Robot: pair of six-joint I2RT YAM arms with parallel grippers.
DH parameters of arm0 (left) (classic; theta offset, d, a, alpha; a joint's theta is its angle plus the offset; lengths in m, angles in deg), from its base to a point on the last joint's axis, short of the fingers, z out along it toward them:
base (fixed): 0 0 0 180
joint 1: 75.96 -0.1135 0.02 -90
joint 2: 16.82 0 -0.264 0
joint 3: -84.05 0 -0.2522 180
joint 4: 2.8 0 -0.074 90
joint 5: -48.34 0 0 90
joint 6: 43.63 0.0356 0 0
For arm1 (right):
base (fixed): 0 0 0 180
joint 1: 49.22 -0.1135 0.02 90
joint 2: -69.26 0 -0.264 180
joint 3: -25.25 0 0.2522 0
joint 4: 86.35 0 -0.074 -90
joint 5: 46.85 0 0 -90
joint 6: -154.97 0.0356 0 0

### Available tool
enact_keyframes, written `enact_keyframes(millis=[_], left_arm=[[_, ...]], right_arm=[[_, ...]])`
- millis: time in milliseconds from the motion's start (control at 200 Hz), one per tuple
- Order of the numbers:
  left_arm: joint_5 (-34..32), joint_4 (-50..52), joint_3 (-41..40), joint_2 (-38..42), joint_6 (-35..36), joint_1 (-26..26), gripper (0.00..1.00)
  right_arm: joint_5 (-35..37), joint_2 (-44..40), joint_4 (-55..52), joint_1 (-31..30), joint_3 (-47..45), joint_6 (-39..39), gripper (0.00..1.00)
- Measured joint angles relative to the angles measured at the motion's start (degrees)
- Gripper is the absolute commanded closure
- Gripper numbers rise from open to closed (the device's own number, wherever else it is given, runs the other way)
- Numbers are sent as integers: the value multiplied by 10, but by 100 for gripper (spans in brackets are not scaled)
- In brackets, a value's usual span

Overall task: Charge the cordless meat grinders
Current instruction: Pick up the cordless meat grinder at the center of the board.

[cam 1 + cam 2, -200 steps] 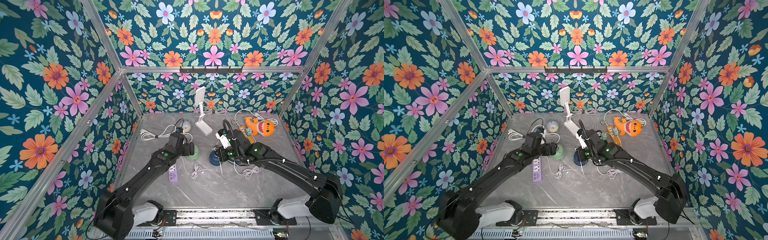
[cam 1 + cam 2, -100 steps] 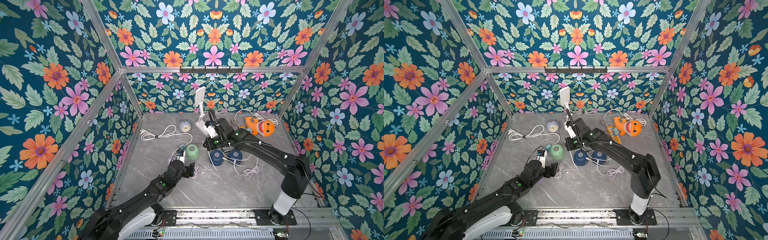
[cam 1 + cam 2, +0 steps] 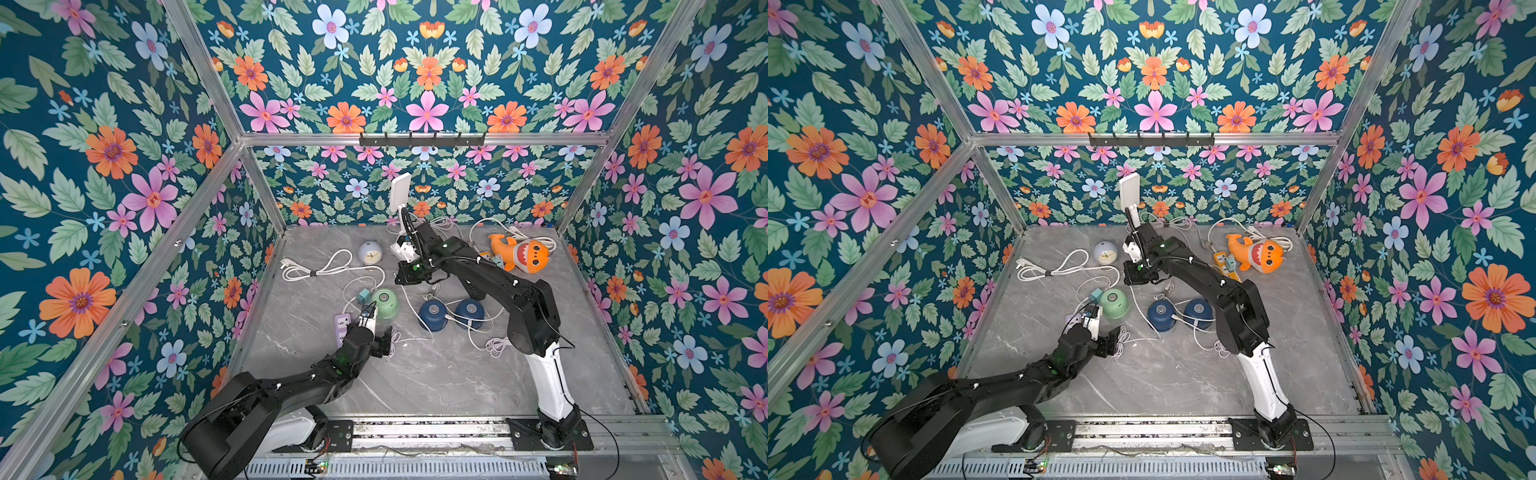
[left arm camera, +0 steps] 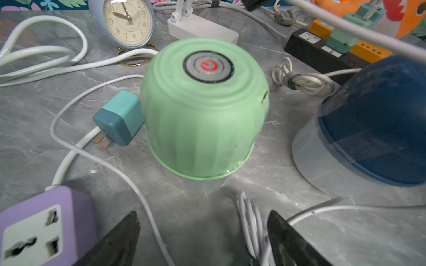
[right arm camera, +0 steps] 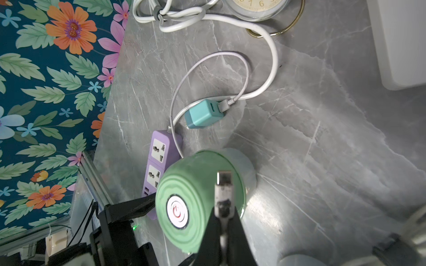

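Observation:
The pale green meat grinder (image 3: 384, 303) (image 4: 202, 110) stands upright left of centre, red power mark on its silvery button. Two navy grinders (image 3: 432, 313) (image 3: 469, 311) sit side by side to its right, white cables lying across them. My left gripper (image 3: 376, 332) (image 4: 205, 221) rests open just in front of the green one, a coiled white cable (image 4: 251, 218) beside one finger. My right gripper (image 3: 403, 277) (image 5: 223, 215) hovers behind and above the green grinder (image 5: 196, 184), shut on a white cable plug (image 5: 223, 182) whose metal tip points at the grinder's side.
A teal plug adapter (image 3: 364, 296) (image 5: 202, 112) lies unplugged left of the green grinder, near a purple power strip (image 3: 341, 326) (image 5: 159, 159). A pale-blue clock (image 3: 370, 252), white lamp (image 3: 400, 193), orange shark toy (image 3: 519, 253) and black-orange power strip (image 4: 322, 50) stand behind.
My left arm drew back from the green grinder toward the front. My right gripper left the navy grinders and swung back-left above the green grinder, still shut on the plug.

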Motion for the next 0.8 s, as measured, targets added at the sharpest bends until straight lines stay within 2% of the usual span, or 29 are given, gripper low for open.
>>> enact_keyframes(millis=[285, 800], left_arm=[[-5, -118, 6, -96, 39, 6, 3], [-50, -357, -12, -259, 75, 6, 2]], right_arm=[[-35, 94, -54, 3, 89, -42, 100], [-96, 133, -86, 3, 110, -97, 100]])
